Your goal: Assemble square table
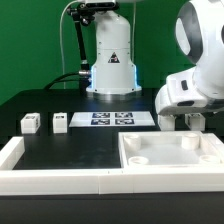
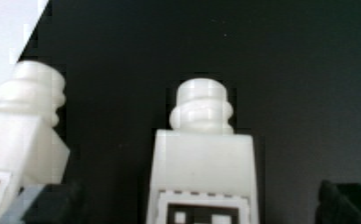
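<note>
Bench [image 1: 50, 100], black, fills the exterior view. At the upper right the white arm [image 1: 195, 70] hangs over the square slab [image 1: 165, 165], which lies flat at the lower right. A low wall [image 1: 60, 180] runs along the lower left, and the marker board [image 1: 105, 120] lies at centre. Two small posts [image 1: 30, 123] lie at the left. The tool [image 1: 183, 124] is spread wide, gripping nothing. In the wrist view a leg [image 2: 203, 150] lies flat between its fingertips [image 2: 35, 205], untouched, with a second leg [image 2: 26, 115] beside it.

white square table [image 1: 160, 160], black-and-white tagged leg posts [image 2: 203, 160]
</note>
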Available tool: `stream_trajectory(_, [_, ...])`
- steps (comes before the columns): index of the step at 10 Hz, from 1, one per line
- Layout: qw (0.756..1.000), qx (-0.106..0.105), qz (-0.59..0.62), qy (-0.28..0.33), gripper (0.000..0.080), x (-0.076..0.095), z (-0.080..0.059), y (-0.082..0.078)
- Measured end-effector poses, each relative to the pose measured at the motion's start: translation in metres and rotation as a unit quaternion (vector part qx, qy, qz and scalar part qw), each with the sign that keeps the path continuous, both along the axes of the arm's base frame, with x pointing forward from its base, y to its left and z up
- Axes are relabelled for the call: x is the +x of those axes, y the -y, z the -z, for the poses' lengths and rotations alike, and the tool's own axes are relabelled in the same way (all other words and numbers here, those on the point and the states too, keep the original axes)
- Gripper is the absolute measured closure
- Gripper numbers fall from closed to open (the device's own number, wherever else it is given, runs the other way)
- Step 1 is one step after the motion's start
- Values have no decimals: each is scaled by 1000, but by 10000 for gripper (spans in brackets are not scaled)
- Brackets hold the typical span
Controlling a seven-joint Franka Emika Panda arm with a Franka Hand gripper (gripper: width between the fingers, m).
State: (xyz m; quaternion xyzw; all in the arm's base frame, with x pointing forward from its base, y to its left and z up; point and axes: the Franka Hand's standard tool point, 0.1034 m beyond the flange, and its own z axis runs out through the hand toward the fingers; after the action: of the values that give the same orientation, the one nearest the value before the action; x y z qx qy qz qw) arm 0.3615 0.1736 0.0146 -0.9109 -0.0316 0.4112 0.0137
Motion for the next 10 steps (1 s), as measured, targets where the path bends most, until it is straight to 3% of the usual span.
stream_trajectory(2, [1000, -4, 0, -2, 412, -3, 1, -2])
stream_trajectory(3, [1000, -4, 0, -2, 412, -3, 1, -2])
stream_trajectory(4, [1000, -4, 0, -2, 514, -3, 1, -2])
stream_trajectory(10, [1000, -1, -2, -4, 512, -2, -1, -1])
